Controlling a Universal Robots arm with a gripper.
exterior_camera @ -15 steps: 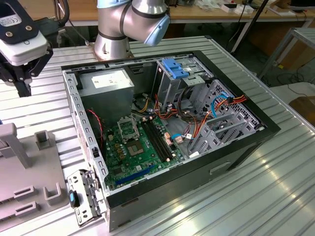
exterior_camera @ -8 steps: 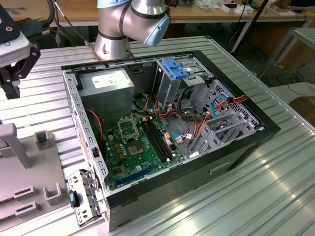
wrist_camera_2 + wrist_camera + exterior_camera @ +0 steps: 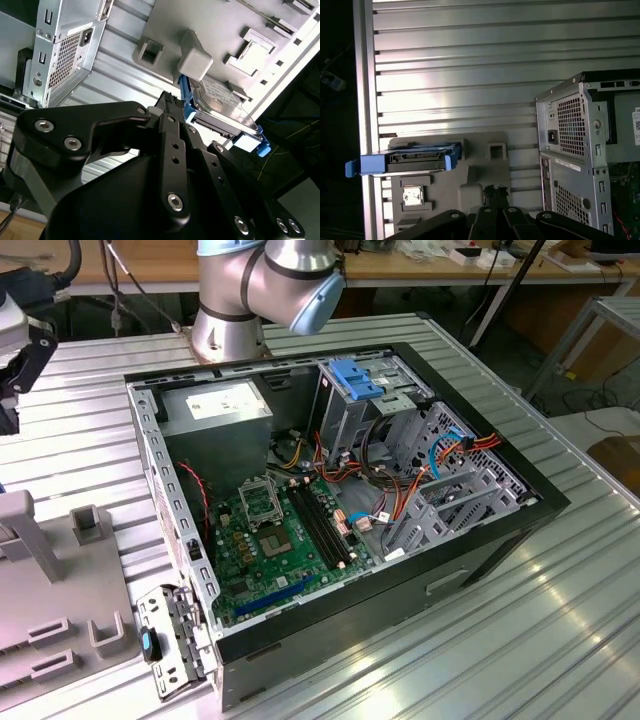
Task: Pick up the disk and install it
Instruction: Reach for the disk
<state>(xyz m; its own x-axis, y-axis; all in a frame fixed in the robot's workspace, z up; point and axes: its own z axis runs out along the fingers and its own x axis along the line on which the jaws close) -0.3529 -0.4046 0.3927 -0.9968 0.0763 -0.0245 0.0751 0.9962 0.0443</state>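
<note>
The disk [image 3: 410, 159] is a grey metal drive with blue side rails. In the first wrist view it lies on the grey moulded fixture [image 3: 480, 175], connector end facing me, at the table's edge. The second wrist view shows the disk [image 3: 220, 100] with its labelled face up, beside a grey block on the fixture [image 3: 165, 30]. My gripper [image 3: 495, 192] is a short way off the disk in the first wrist view. In the second wrist view the gripper [image 3: 172, 102] ends close to one blue rail. I cannot tell whether it touches the disk.
The open computer case [image 3: 500, 540] lies on the ribbed metal table, motherboard up. Inside are a metal drive cage with a blue top [image 3: 358, 380] and a grey power-supply box [image 3: 215, 410]. The arm's base [image 3: 265, 290] stands behind the case. The fixture [image 3: 40, 590] sits at the exterior view's left.
</note>
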